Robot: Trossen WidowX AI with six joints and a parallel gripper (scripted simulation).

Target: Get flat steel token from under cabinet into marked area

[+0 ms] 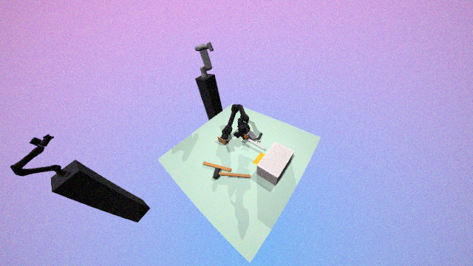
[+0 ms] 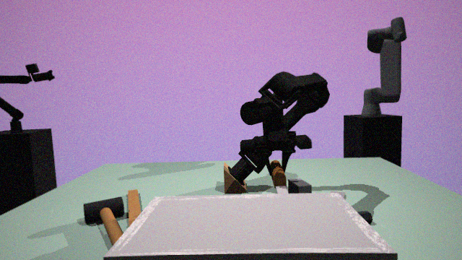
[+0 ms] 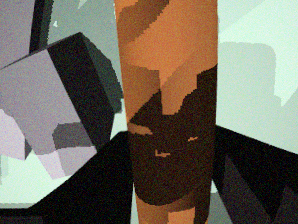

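Note:
My gripper [image 1: 245, 137] [image 2: 277, 170] [image 3: 165, 136] is shut on the orange-brown handle of a tool [image 1: 256, 143] [image 2: 278, 178] [image 3: 172, 40]. Its thin pale blade reaches from the handle toward the cabinet, low over the table; whether it touches the table I cannot tell. The white cabinet [image 1: 276, 158] [image 2: 253, 224] stands beyond the blade's tip. The orange marked area [image 1: 259, 159] lies in front of the cabinet, beside the blade's line. The steel token is not visible in any view, and the vent slots are hidden.
A black-headed hammer [image 1: 234, 175] [image 2: 103, 210] and a wooden bar [image 1: 214, 165] [image 2: 133, 206] lie on the table, to one side of the marked area. A grey and black object [image 2: 299, 186] [image 3: 30, 95] is close beside the held tool. Two other arms stand on black pedestals off the table.

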